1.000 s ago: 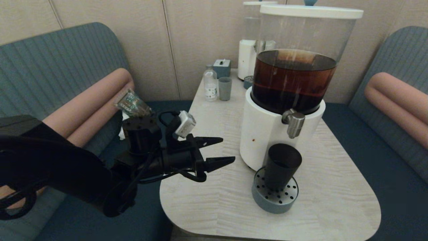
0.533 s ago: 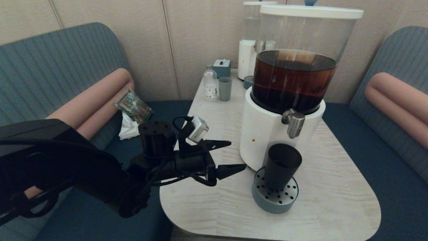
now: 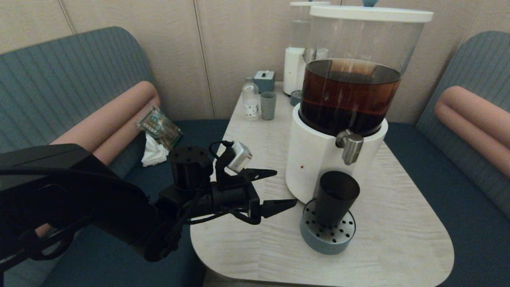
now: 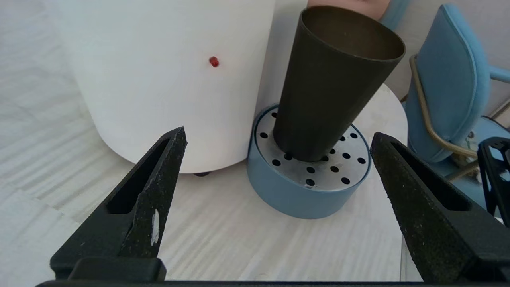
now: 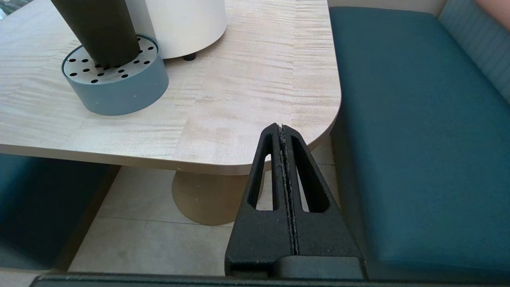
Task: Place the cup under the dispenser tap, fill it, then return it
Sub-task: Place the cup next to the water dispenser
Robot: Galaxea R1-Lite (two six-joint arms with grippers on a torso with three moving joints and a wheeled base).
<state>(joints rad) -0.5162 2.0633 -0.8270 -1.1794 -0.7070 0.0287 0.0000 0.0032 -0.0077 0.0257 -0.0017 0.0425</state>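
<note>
The dark smoky cup (image 3: pixel 336 197) (image 4: pixel 332 79) (image 5: pixel 97 30) stands upright on a round blue drip tray (image 3: pixel 327 236) (image 4: pixel 306 187) directly below the brushed-steel dispenser tap (image 3: pixel 350 145) of the big dispenser (image 3: pixel 350 95) with brown liquid. My left gripper (image 3: pixel 285 188) (image 4: pixel 279 135) hovers open over the table, a short way left of the cup, jaws spread wide and empty. My right gripper (image 5: pixel 282 128) is shut on nothing, parked below the table's near right corner, out of the head view.
At the table's (image 3: pixel 255 131) far end stand a smaller dispenser (image 3: pixel 297 59), a grey-green cup (image 3: pixel 267 105), a small bottle (image 3: pixel 250 99) and a little blue box (image 3: pixel 264 80). Blue benches (image 3: pixel 59 79) flank the table; a packet (image 3: pixel 158 126) lies on the left bench.
My left arm has advanced to the right toward the cup and dropped slightly, jaws staying open. The cup and the dispenser have not moved.
</note>
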